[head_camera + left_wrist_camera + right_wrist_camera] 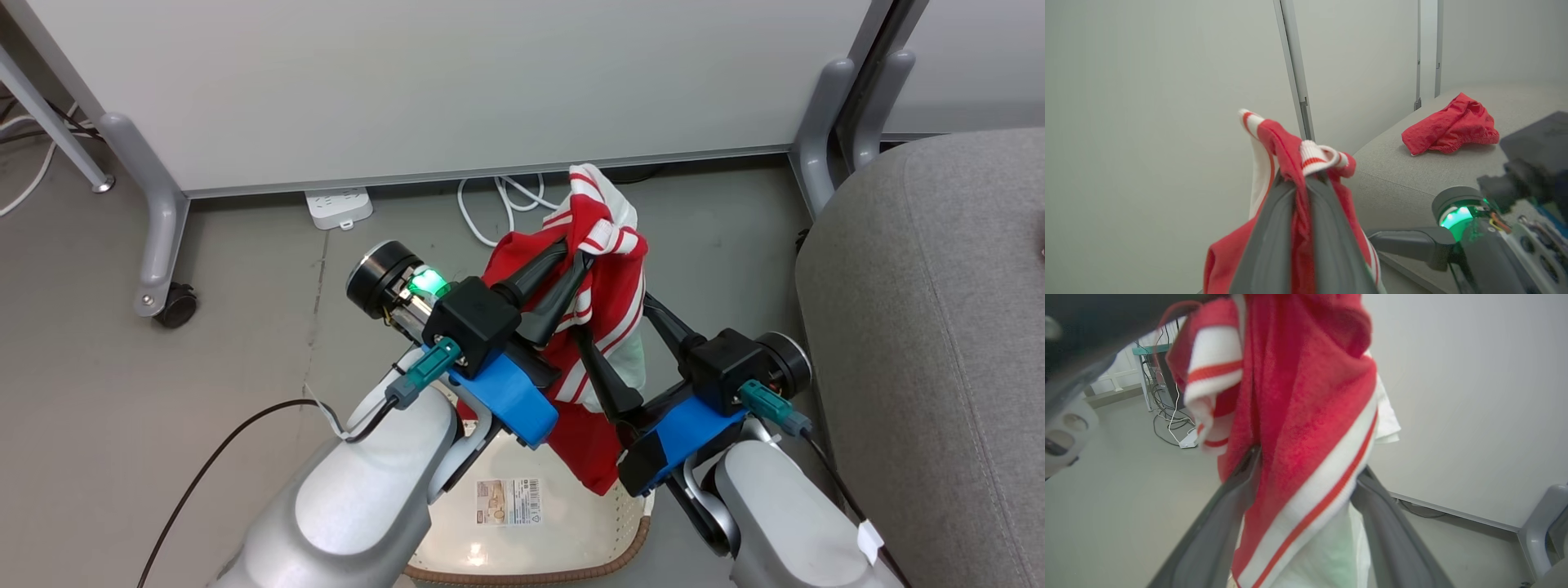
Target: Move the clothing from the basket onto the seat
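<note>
With left gripper (578,255) clamped on red-white striped fabric garment (620,286) and right gripper (612,314) gaping, apparently holding nothing, carry it high to grey woven seat (931,327) at frame right, then release.

Silver forearms (367,482), blue brackets (510,396), black left pincer (577,255)

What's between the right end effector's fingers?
The striped garment hangs between the open right end effector's fingers, shown in the right wrist view; the left end effector grips it.
</note>
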You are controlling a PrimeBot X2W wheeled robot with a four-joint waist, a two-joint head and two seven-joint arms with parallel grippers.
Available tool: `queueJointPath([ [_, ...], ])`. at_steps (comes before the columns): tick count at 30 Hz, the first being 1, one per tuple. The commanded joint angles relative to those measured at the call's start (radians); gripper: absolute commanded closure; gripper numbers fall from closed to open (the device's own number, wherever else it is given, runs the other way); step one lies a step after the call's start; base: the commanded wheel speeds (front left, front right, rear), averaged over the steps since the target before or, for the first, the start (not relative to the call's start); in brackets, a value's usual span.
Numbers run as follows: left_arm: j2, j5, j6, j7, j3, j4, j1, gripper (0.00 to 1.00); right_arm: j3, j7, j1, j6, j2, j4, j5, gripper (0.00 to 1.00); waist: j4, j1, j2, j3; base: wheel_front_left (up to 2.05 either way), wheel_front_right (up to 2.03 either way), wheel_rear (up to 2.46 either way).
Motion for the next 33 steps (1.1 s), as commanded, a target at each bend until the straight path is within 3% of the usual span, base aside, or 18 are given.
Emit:
queueJointPath([
  [1, 0.001, 0.006, -0.002, -0.003, 0.0, -0.005, -0.015, 1.0, 0.006, -0.001, -0.019, -0.001, 0.004, 0.008, 0.008, 0.0, 0.001, -0.0001, 0.0, 0.001, 0.0, 0.0, 0.0],
  [3, -0.001, 0.005, -0.003, -0.003, 0.001, -0.004, -0.017, 1.0, 0.013, -0.001, -0.027, -0.001, 0.006, 0.019, 0.011, 0.0, 0.003, -0.0001, 0.0, 0.002, 0.0, 0.0, 0.0],
  [4, -0.001, 0.005, -0.003, -0.003, 0.001, -0.004, -0.017, 1.0, 0.014, -0.001, -0.031, -0.001, 0.006, 0.024, 0.012, 0.28, 0.003, -0.0001, 0.0, 0.003, 0.0, 0.0, 0.0],
  [5, -0.002, 0.005, -0.003, -0.003, 0.001, -0.004, -0.017, 1.0, 0.015, -0.001, -0.033, -0.001, 0.006, 0.033, 0.015, 0.84, 0.004, -0.0001, 0.0, 0.003, 0.0, 0.0, 0.0],
  [6, -0.003, 0.005, -0.004, -0.003, 0.002, -0.004, -0.016, 1.0, 0.018, -0.001, -0.035, -0.001, 0.007, 0.038, 0.02, 1.0, 0.004, -0.0001, 0.0, 0.003, 0.0, 0.0, 0.0],
  [33, -0.003, 0.015, -0.009, -0.003, 0.015, 0.003, 0.009, 1.0, 0.019, -0.001, -0.026, -0.001, 0.009, 0.045, 0.029, 1.0, -0.004, -0.0001, 0.0, -0.009, 0.0, 0.0, 0.0],
])
